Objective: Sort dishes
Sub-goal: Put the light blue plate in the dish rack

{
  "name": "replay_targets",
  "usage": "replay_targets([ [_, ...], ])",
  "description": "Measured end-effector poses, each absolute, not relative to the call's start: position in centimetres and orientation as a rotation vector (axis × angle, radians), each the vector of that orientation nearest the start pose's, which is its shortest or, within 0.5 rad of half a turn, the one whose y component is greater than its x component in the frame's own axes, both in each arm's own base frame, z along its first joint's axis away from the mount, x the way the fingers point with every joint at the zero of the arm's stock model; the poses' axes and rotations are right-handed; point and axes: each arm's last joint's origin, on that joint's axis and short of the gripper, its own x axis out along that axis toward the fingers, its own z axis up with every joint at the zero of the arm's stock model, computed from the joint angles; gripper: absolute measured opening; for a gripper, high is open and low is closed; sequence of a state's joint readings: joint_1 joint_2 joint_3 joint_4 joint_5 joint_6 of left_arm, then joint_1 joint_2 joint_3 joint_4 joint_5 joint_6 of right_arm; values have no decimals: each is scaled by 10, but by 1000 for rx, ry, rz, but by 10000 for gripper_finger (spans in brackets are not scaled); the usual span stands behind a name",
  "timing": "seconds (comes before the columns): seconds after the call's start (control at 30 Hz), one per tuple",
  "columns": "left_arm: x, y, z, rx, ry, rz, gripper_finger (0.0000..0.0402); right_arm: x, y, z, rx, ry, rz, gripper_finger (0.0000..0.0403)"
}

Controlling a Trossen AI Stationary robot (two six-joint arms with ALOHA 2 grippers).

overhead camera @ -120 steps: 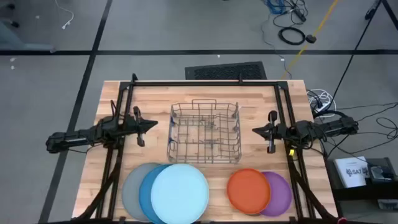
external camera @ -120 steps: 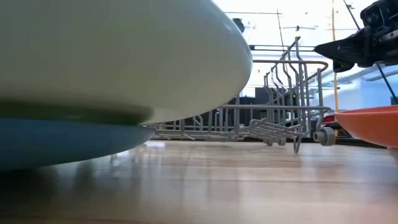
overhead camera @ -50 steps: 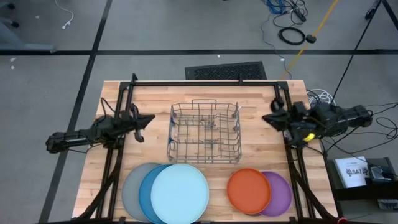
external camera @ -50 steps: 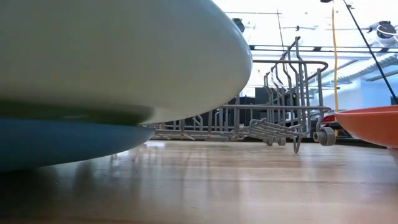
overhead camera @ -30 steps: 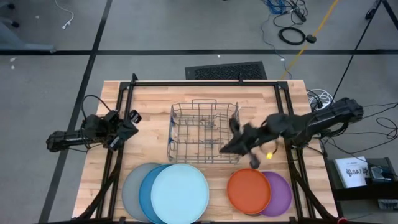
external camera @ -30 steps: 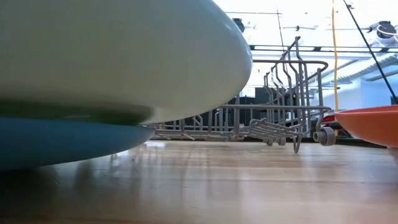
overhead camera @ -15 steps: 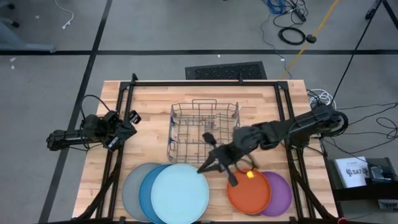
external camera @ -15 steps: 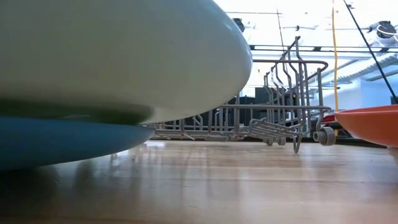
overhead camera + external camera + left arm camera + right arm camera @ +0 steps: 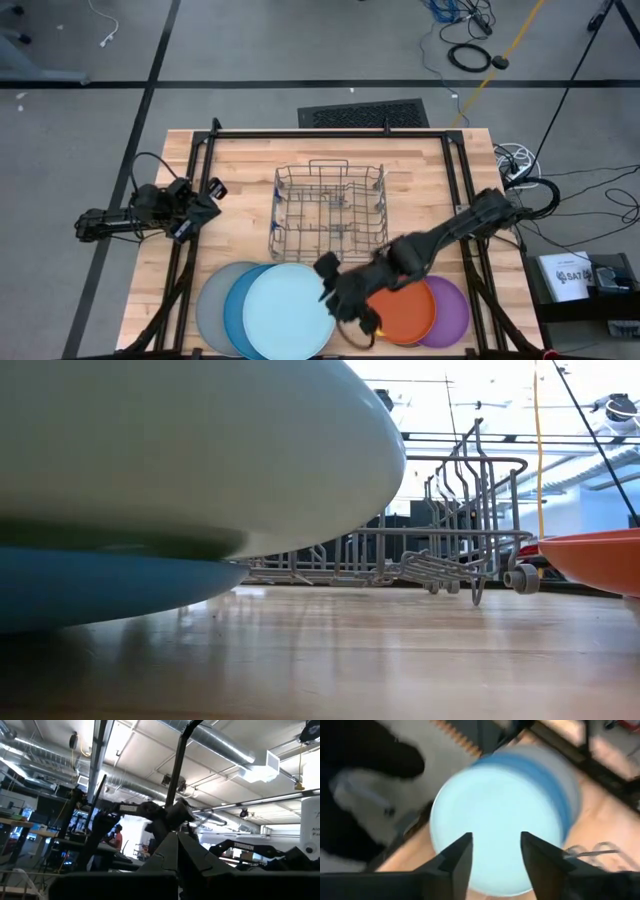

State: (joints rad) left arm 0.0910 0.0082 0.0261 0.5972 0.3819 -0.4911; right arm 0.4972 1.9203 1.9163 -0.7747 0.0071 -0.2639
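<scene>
Meanwhile, right gripper poised at the plate stacks

Nearest the front edge of the wooden table [image 9: 250,150], two overlapping groups of plates are seen from above. At the left, a pale blue plate [image 9: 288,310] is laid over a blue plate [image 9: 234,305], which in turn is laid over a grey plate [image 9: 207,305]. At the right, an orange plate [image 9: 400,312] is lapped over a purple plate [image 9: 452,312]. The right gripper [image 9: 345,298] is stretched out high above the table between the two groups, just beside the pale blue plate's rim and over the near edge of the orange one; in its wrist view its two fingers [image 9: 457,857] are spread apart with nothing between them, the pale blue plate framed beyond. Behind the plates, a wire rack [image 9: 328,212] is set at the middle of the table, with no plate in it. Farther back at the left edge, the left gripper [image 9: 207,200] is parked off the plates, its fingers pressed together and empty. From table height, only the pale blue plate's underside, the blue plate, the rack and a sliver of orange rim are shown.
</scene>
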Motion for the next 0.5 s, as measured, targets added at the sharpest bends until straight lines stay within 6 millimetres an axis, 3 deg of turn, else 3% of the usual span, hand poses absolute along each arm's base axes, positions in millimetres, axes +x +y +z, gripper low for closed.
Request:
replay_targets([
  [0.2,79,-4,223,-334,-497,-416,2,375,228,303,-638,799,593,204],
  [0.5,80,-3,222,-344,-484,-397,2,377,264,237,-941,920,669,210],
])
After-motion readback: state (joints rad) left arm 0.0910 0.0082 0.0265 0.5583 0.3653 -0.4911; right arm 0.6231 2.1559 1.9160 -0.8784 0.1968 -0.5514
